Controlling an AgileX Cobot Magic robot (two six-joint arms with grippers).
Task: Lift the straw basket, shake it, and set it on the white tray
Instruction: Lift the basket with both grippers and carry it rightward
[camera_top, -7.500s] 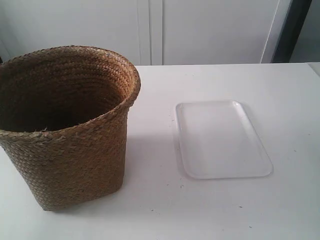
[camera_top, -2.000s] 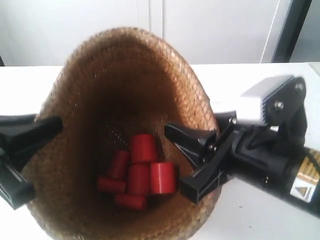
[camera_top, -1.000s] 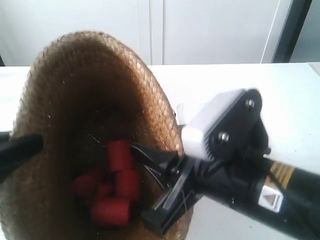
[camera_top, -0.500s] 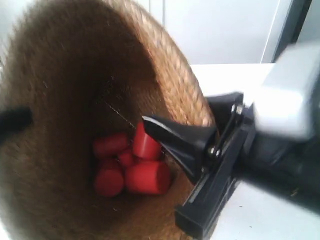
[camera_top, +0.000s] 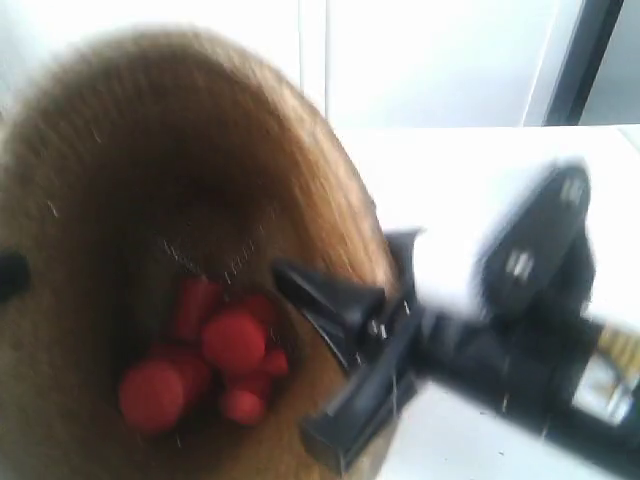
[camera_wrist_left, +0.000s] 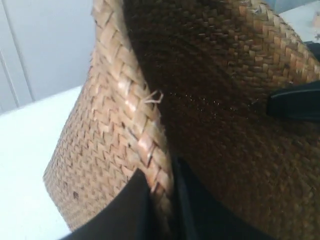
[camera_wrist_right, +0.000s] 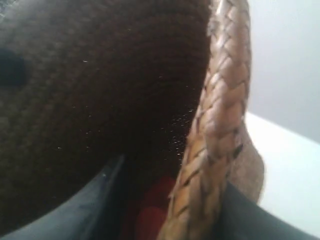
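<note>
- Subject of inspection: straw basket (camera_top: 150, 200), tipped so that its open mouth faces the exterior camera. It fills the left and middle of that view and is heavily blurred.
- Contents: several red cylinders (camera_top: 215, 350) lie heaped together against the inner wall, low in the basket. The count cannot be made out through the blur.
- Left pincer (camera_wrist_left: 161, 172): clamped on the braided rim, one black finger on the outer weave and the other inside, with the rim pinched between them.
- Right pincer (camera_wrist_right: 170, 177): likewise closed over the rim on the opposite side, one finger inside the dark interior and one outside. A patch of red shows beneath it.
- Exterior view: the arm at the exterior view's right (camera_top: 500, 350) reaches to the rim, with one finger (camera_top: 320, 295) inside the basket just beside the cylinders. A small black part shows at the basket's far left edge.
- Support: white bench (camera_top: 470, 160) extends behind the arm. Whether the basket's base touches it cannot be told.
</note>
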